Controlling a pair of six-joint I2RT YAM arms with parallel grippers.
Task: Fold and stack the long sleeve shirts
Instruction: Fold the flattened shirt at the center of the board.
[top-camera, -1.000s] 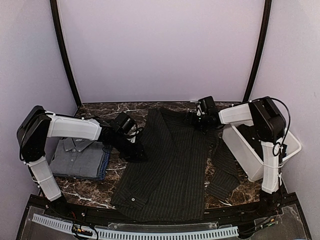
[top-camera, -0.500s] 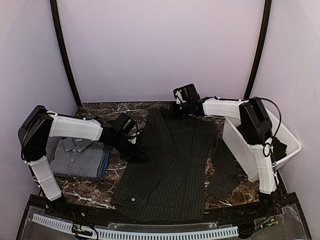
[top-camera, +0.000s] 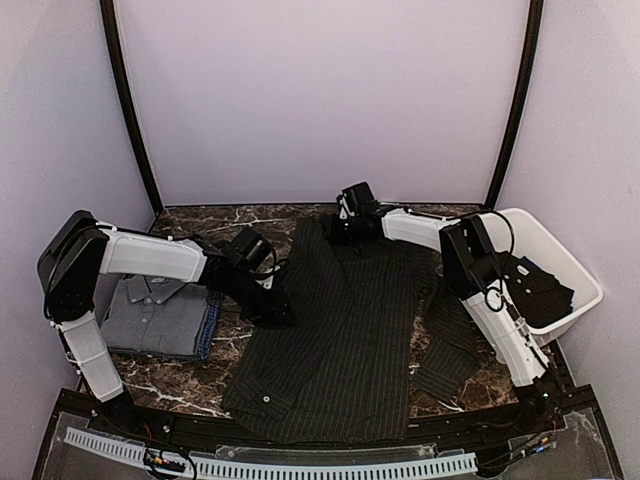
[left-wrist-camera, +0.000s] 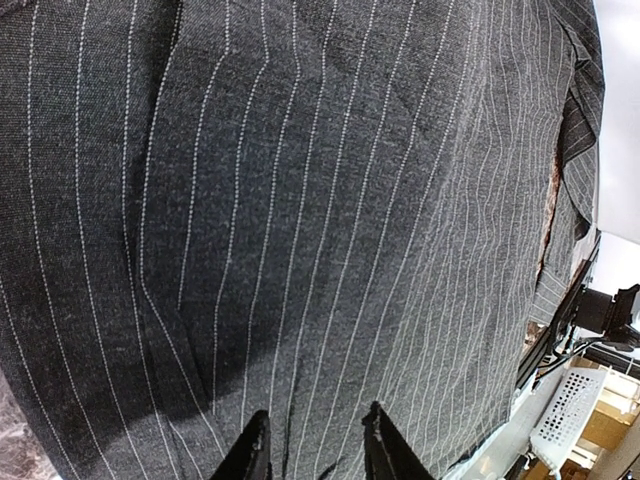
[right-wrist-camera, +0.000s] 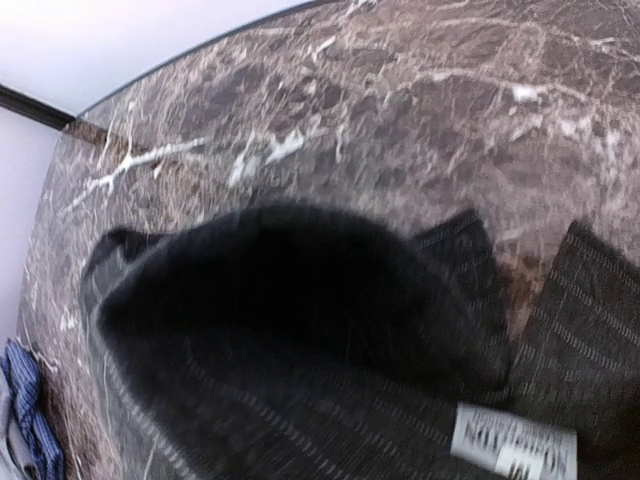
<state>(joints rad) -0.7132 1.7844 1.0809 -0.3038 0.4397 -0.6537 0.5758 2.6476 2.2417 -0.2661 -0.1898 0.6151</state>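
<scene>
Revealing a label (right-wrist-camera: 513, 442), right wrist only, pinstriped shirt (top-camera: 340, 330)

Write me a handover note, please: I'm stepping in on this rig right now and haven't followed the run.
Left gripper: fingers apart, low on the left side of the pinstriped shirt; nothing visibly pinched.
Right gripper: at that shirt's collar, at the far edge of the table. Its wrist view is blurred, so its grip cannot be told.
Done: a grey shirt lies folded at the left, on top of a blue one.
Left: the pinstriped shirt lies only partly folded. Dark cloth, possibly another shirt, sits in the white tub.
</scene>
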